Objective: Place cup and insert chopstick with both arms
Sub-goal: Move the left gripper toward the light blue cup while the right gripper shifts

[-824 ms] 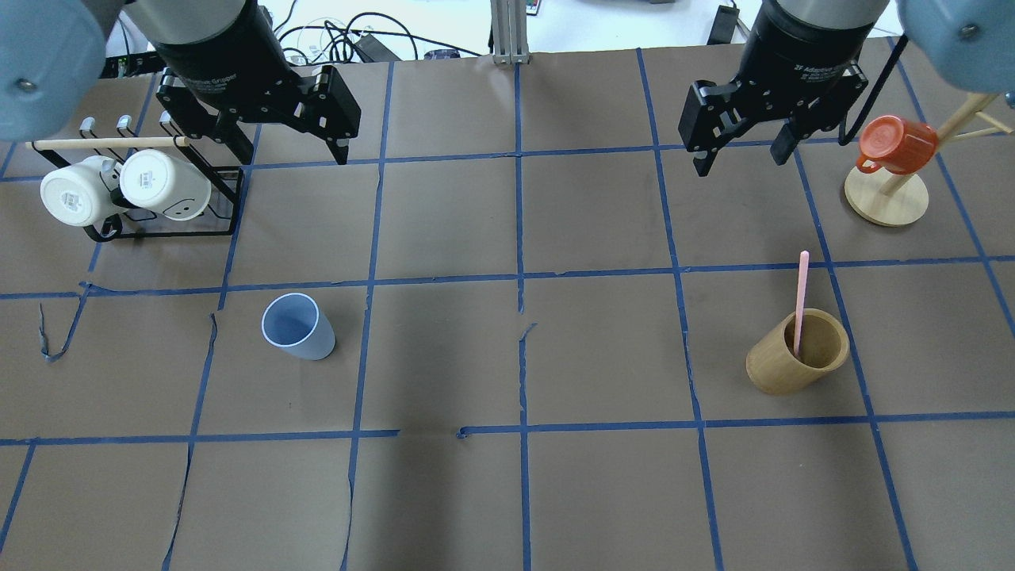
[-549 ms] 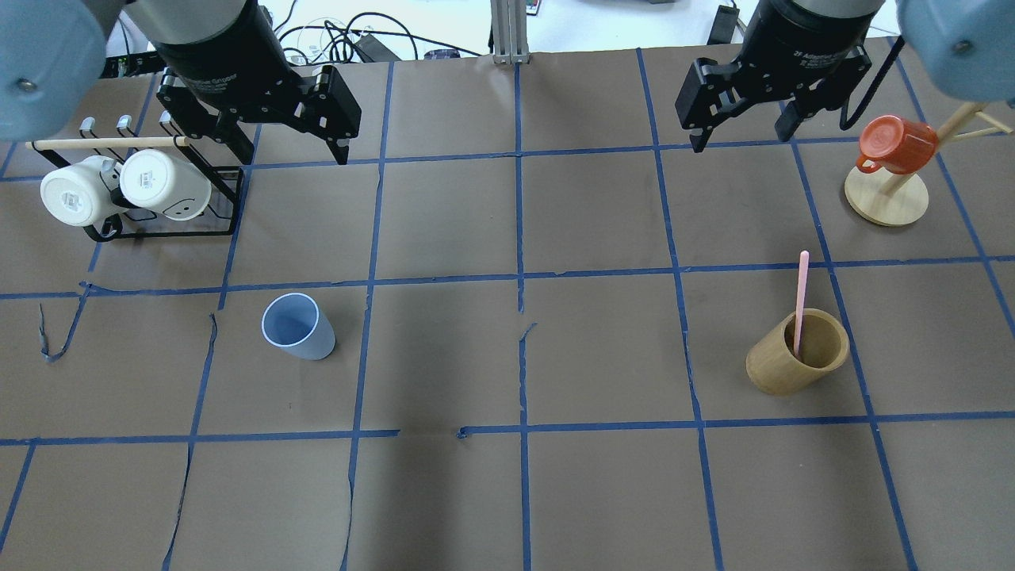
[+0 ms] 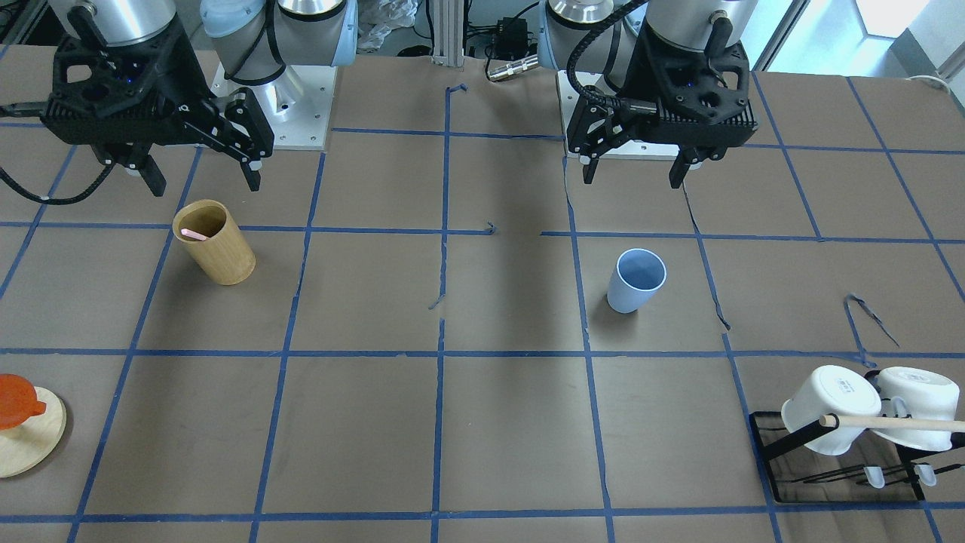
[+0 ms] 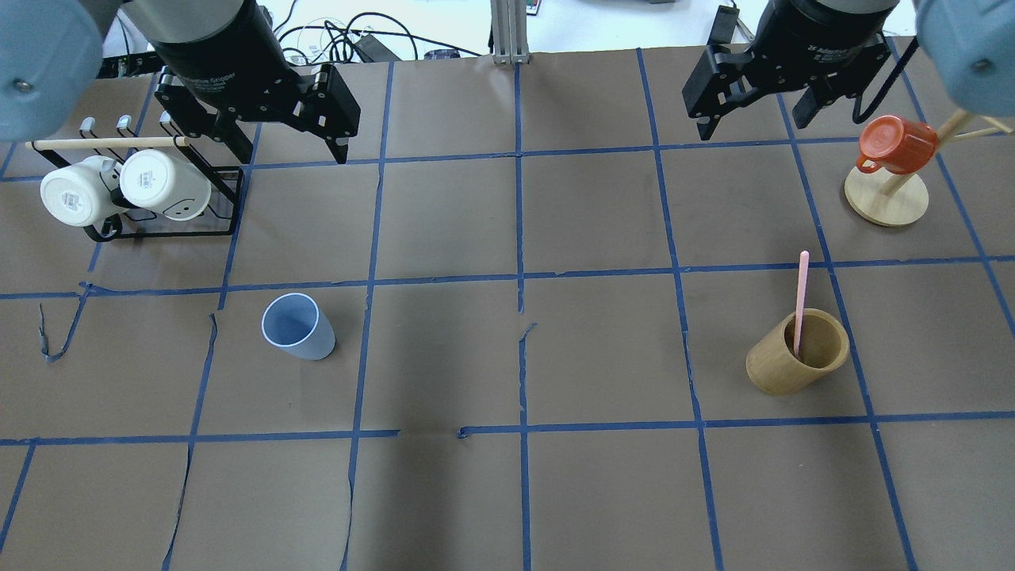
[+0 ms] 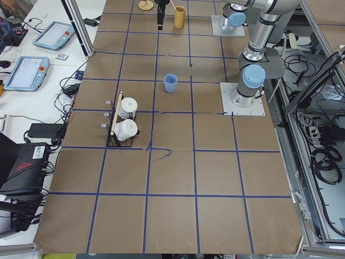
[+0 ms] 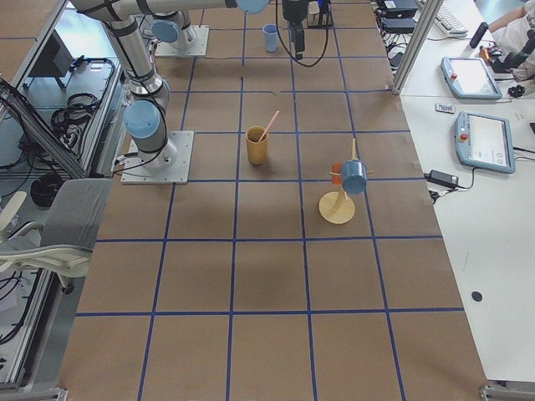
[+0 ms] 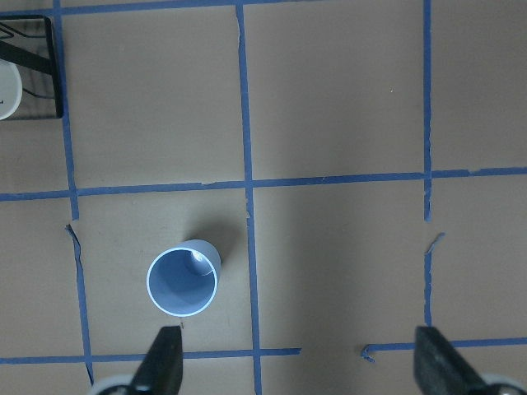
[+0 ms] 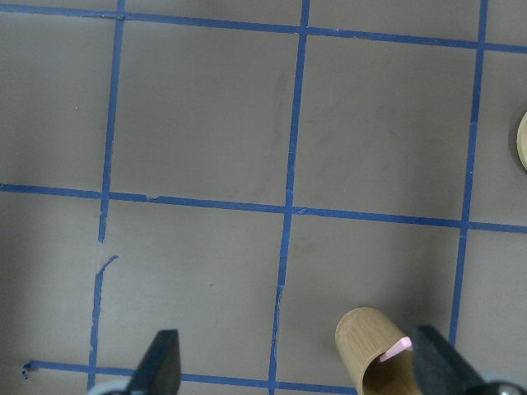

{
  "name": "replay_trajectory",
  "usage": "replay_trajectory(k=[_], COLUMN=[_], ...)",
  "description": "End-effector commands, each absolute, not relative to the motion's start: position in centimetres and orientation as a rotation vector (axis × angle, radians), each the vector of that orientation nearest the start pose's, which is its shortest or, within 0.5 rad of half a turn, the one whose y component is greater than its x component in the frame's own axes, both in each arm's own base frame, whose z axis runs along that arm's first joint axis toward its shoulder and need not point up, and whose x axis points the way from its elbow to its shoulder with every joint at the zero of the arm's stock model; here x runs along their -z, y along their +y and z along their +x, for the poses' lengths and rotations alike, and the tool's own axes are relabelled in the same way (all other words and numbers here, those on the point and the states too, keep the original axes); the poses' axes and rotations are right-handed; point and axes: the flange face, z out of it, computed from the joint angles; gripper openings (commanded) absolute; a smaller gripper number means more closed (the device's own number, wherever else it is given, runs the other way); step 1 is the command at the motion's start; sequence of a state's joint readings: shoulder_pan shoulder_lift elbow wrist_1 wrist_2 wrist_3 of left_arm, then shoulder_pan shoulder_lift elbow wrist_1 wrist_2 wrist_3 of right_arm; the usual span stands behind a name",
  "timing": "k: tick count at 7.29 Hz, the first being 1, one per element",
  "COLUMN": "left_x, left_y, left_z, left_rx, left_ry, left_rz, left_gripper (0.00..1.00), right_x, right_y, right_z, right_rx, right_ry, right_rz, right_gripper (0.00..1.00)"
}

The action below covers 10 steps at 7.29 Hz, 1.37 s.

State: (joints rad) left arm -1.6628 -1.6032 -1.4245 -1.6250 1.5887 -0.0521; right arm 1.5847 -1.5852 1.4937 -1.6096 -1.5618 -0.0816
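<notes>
The light-blue cup (image 4: 297, 327) stands upright on the table's left half, also seen in the front view (image 3: 637, 280) and left wrist view (image 7: 183, 281). One pink chopstick (image 4: 801, 301) leans in the tan wooden cylinder (image 4: 797, 352) on the right half; its tip shows in the right wrist view (image 8: 395, 350). My left gripper (image 4: 289, 151) is open and empty, high above the table behind the cup. My right gripper (image 4: 753, 127) is open and empty, high behind the cylinder.
A black rack (image 4: 226, 198) with two white mugs (image 4: 127, 190) and a pale wooden rod (image 4: 107, 143) sits at the far left. An orange mug (image 4: 896, 147) hangs on a wooden stand (image 4: 886, 198) at the far right. Brown paper with blue tape lines covers the table.
My right gripper has moved toward the table's far edge and slightly right, still open. The left gripper, cup and chopstick have not moved.
</notes>
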Motion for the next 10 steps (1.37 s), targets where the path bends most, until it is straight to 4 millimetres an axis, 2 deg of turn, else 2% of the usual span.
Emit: replay_trajectory(k=[1, 2, 3, 4, 5, 6, 7, 8, 9, 10], left_x=[-53.8, -53.9, -54.0, -53.9, -54.0, -54.0, -53.8, -53.8, -54.0, -54.6], left_y=[-49.5, -49.5, -49.4, -49.5, -49.4, -49.4, -49.5, -49.5, -49.4, -49.5], left_z=[-17.7, -17.7, -17.7, -17.7, -17.7, -17.7, -17.7, -17.7, -17.4, -17.5], left_rx=[0.096, 0.096, 0.098, 0.096, 0.098, 0.098, 0.094, 0.094, 0.102, 0.122], left_ry=[3.119, 3.122, 3.118, 3.119, 3.121, 3.118, 3.118, 3.115, 3.101, 3.108], left_rz=[0.061, 0.061, 0.061, 0.061, 0.061, 0.061, 0.063, 0.066, 0.072, 0.072], left_gripper=[1.00, 1.00, 1.00, 1.00, 1.00, 1.00, 1.00, 1.00, 1.00, 1.00], right_x=[-54.2, -53.9, -54.5, -53.6, -54.1, -56.0, -55.9, -54.8, -57.4, -60.9], right_y=[-48.6, -48.4, -47.9, -48.4, -47.8, -47.4, -46.7, -45.6, -41.4, -39.8], right_z=[13.8, 14.1, 13.8, 13.9, 13.9, 13.9, 14.0, 14.3, 13.7, 12.9], right_rx=[0.205, 0.193, 0.207, 0.179, 0.195, 0.257, 0.170, 0.076, 0.000, 0.096], right_ry=[3.132, 3.127, 3.140, 3.136, 3.135, 3.127, 3.130, 3.135, 3.145, 3.217], right_rz=[-0.140, -0.171, -0.161, -0.147, -0.145, -0.150, -0.178, -0.204, -0.427, -0.466], right_gripper=[1.00, 1.00, 1.00, 1.00, 1.00, 1.00, 1.00, 1.00, 1.00, 1.00])
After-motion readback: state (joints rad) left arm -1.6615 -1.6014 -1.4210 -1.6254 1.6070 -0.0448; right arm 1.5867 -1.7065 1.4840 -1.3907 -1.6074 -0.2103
